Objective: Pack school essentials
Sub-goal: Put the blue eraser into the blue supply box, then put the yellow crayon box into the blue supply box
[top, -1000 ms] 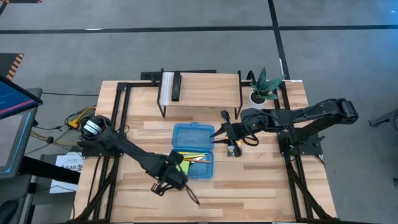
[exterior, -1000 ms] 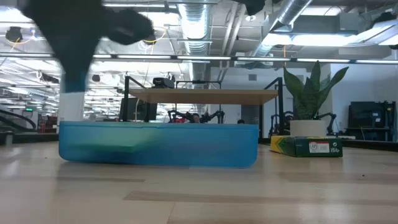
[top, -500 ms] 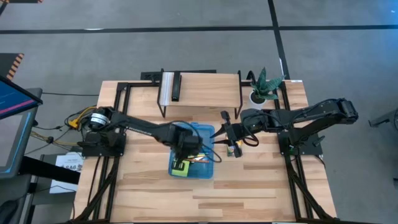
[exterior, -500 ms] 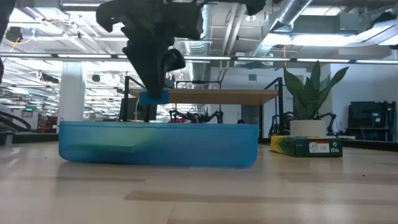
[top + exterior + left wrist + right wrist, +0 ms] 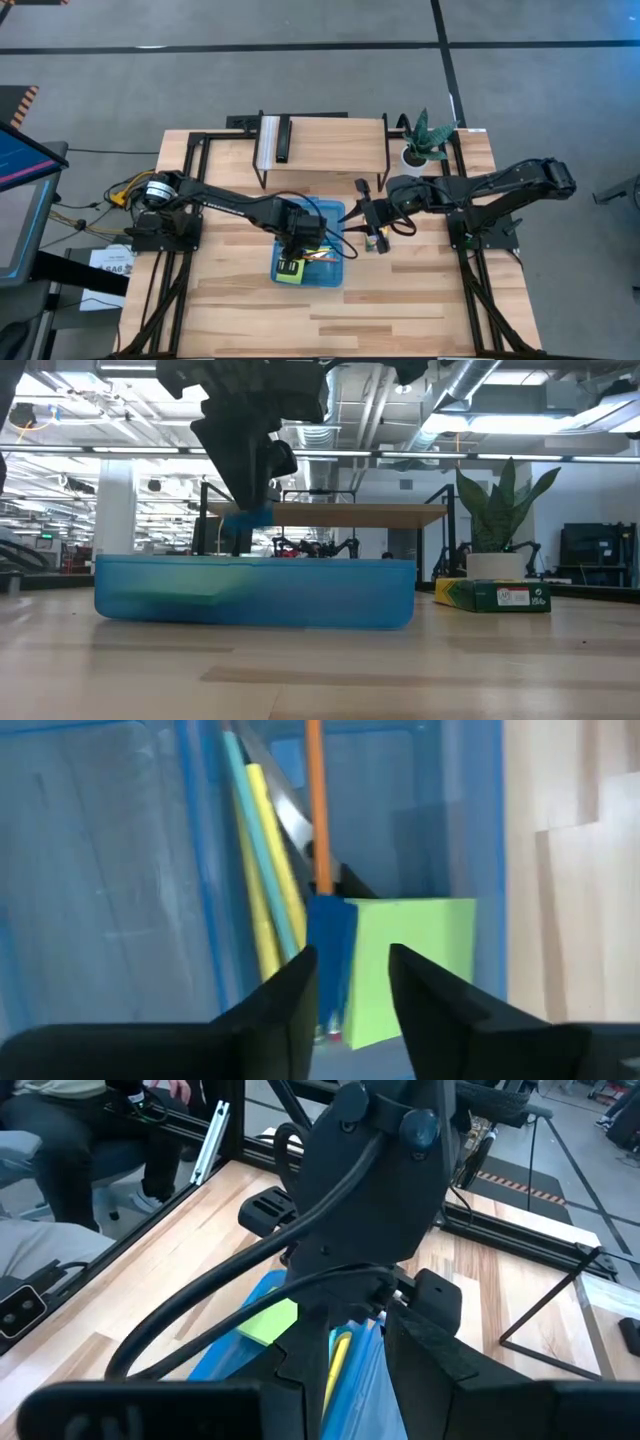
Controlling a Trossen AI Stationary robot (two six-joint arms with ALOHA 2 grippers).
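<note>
The blue translucent case (image 5: 318, 212) lies open at the table's middle. In it are a lime-green sticky-note pad (image 5: 420, 960), yellow (image 5: 270, 850) and orange (image 5: 317, 800) pencils, a light-blue pen (image 5: 245, 830) and a scissors blade (image 5: 285, 805). My left gripper (image 5: 352, 952) hangs open over the case's near half (image 5: 293, 255), pointing down. A small blue eraser (image 5: 330, 950) is at its tips, above the case rim (image 5: 246, 517). My right gripper (image 5: 365, 215) waits open at the case's right side. Beside it the crayon box (image 5: 376, 240) lies flat on the table. My left gripper has its fingers parted wider than the blue eraser, which stands upright against one fingertip (image 5: 305, 970), clear of the case floor. Whether that finger touches the eraser, I cannot tell.
A wooden riser (image 5: 320, 140) with a dark object (image 5: 283, 140) on top stands at the far side. A potted plant (image 5: 425, 140) is at the far right. Bare tabletop lies near and left of the case. People sit beyond the table (image 5: 60, 1140).
My left gripper has swung from above the table by the case's near left corner, toward the right, to a place over the case's near half, with the blue eraser at its tips. In the last half second it has stayed about where it is.
</note>
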